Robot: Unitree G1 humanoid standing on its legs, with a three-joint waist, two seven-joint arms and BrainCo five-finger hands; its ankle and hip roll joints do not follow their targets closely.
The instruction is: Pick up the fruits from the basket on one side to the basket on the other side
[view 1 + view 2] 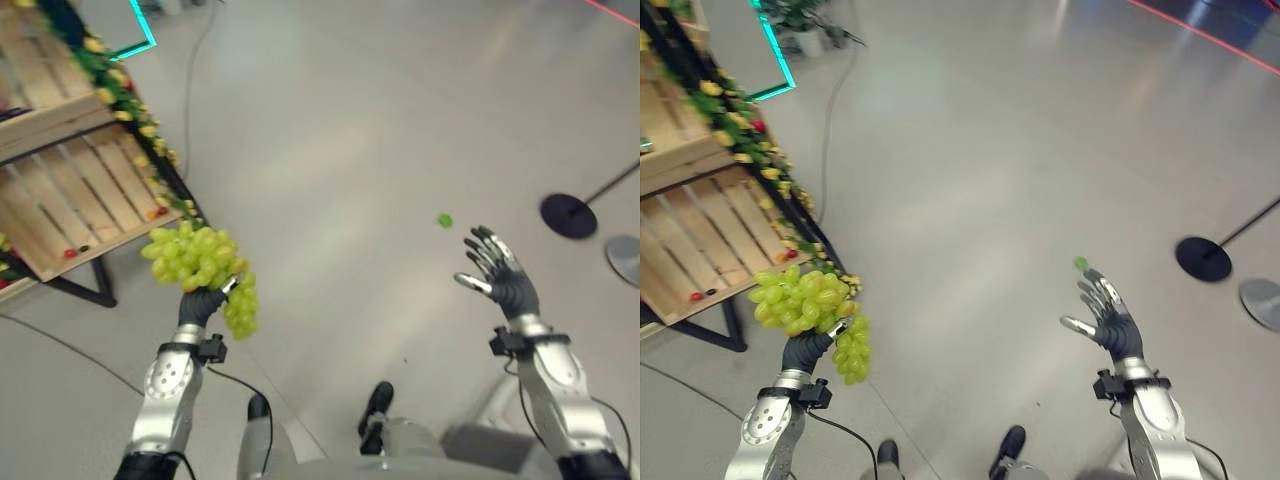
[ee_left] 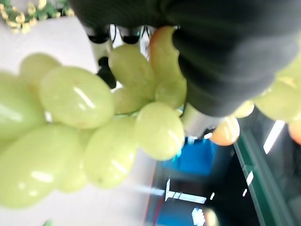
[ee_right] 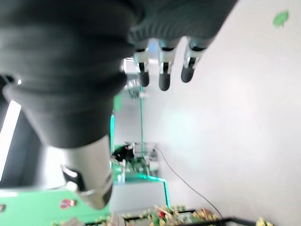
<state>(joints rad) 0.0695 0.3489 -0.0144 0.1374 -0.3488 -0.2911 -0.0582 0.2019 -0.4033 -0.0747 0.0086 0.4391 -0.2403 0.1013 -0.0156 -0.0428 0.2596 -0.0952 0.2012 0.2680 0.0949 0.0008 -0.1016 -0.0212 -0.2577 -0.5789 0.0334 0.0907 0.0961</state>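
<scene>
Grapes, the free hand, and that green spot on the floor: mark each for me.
grapes [image 1: 195, 255], left eye view, upper mass of the bunch.
right hand [image 1: 505, 280], left eye view, on the palm.
green spot [image 1: 444, 220], left eye view, its middle, on the floor.

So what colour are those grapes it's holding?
Pale yellow-green; the grapes in the left hand show best in the left wrist view.

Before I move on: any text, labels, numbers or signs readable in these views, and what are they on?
None readable.
Grapes in the left robot hand: no label or sticker.
Wooden crates: bare slats, no print visible.
Floor: coloured lines and a small green scrap, no lettering.
Right robot hand: open, empty, no markings visible.
Background in the wrist views: too blurred to tell.
</scene>
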